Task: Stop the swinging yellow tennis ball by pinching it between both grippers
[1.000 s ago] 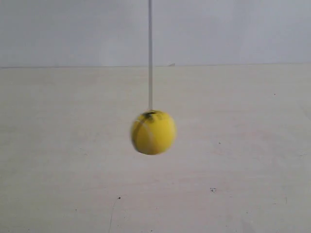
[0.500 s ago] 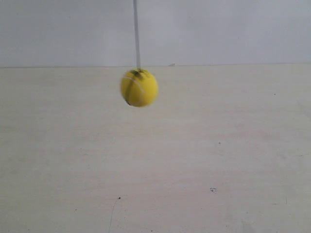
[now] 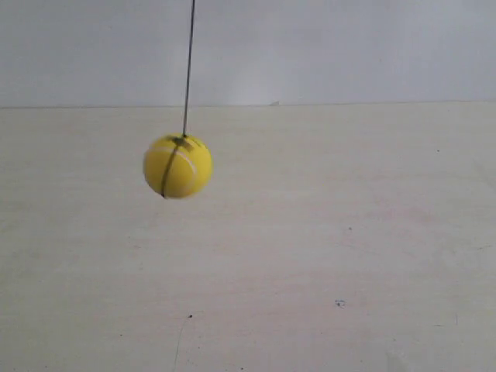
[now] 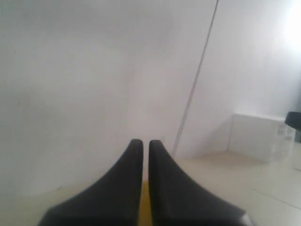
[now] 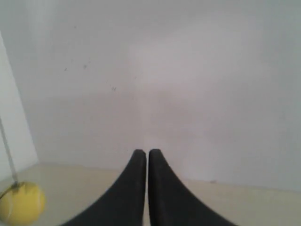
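Observation:
The yellow tennis ball [image 3: 177,167] hangs in the air on a thin dark string [image 3: 188,70], left of the middle of the exterior view, above the pale table. Neither gripper shows in that view. In the left wrist view my left gripper [image 4: 146,143] is shut and empty; a sliver of the ball's yellow [image 4: 144,207] shows through the slit low between its jaws, and the string [image 4: 195,80] runs up behind them. My right gripper [image 5: 143,153] is shut and empty too, with the ball [image 5: 21,203] off to one side of it, well apart.
A pale wooden table [image 3: 325,256] spreads under the ball, with a plain white wall [image 3: 349,46] behind it. A white box [image 4: 258,136] stands on the table in the left wrist view. A dark object [image 4: 294,121] shows at that view's edge.
The ball has swung from the middle of the exterior view up and leftward, then a little lower and further left. Its string now leans to the left at the bottom.

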